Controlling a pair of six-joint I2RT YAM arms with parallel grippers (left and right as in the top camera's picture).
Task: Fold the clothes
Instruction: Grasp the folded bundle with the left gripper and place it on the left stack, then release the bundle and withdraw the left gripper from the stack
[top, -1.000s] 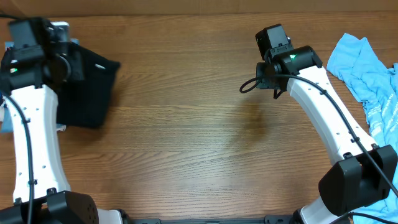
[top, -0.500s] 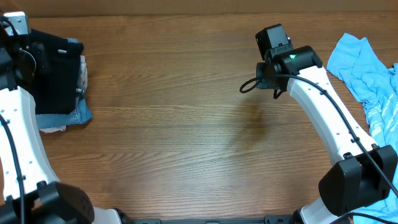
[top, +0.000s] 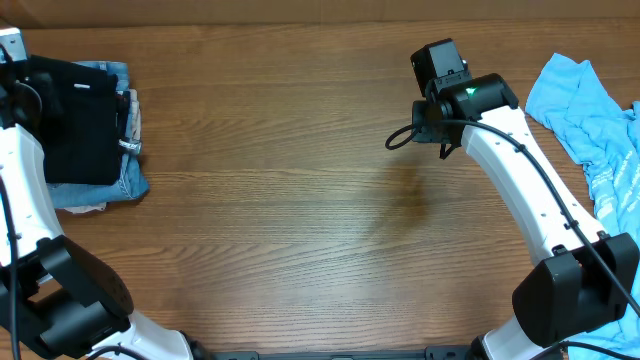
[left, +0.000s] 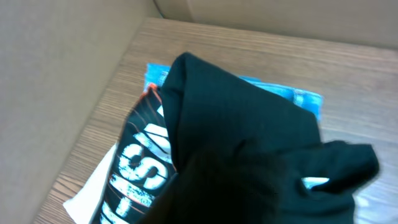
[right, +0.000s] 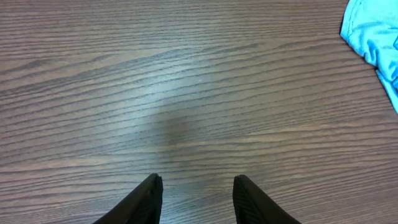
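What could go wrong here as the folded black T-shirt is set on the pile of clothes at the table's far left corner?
1. The plain black folded T-shirt is still in the left gripper above the pile; a loose edge could unfold as it settles.
2. The pile, with the printed black garment and blue denim piece, lies near the wooden table edge and might get nudged askew.

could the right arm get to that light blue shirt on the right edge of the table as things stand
Probably yes. The right hand hangs open and empty over bare table, and the light blue shirt lies beside that arm with nothing between them. It would have to swing back toward its own side.
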